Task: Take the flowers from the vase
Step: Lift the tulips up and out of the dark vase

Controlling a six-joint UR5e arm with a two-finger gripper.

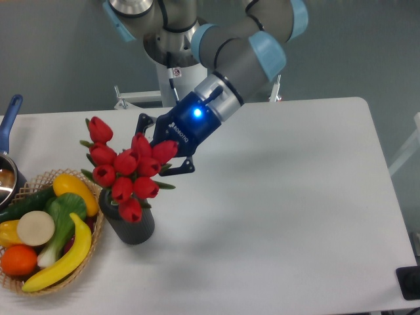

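Observation:
The flowers, a bunch of red tulip buds with green leaves, stand tilted over the vase, a short dark cylinder at the left of the white table. Their stems still reach down toward its mouth. My gripper comes in from the upper right and is shut on the flowers at the right side of the bunch. The buds hide most of its fingers.
A wicker basket with a banana, an orange, green vegetables and other fruit touches the vase's left side. A pot with a blue handle sits at the far left edge. The arm's base stands behind the table.

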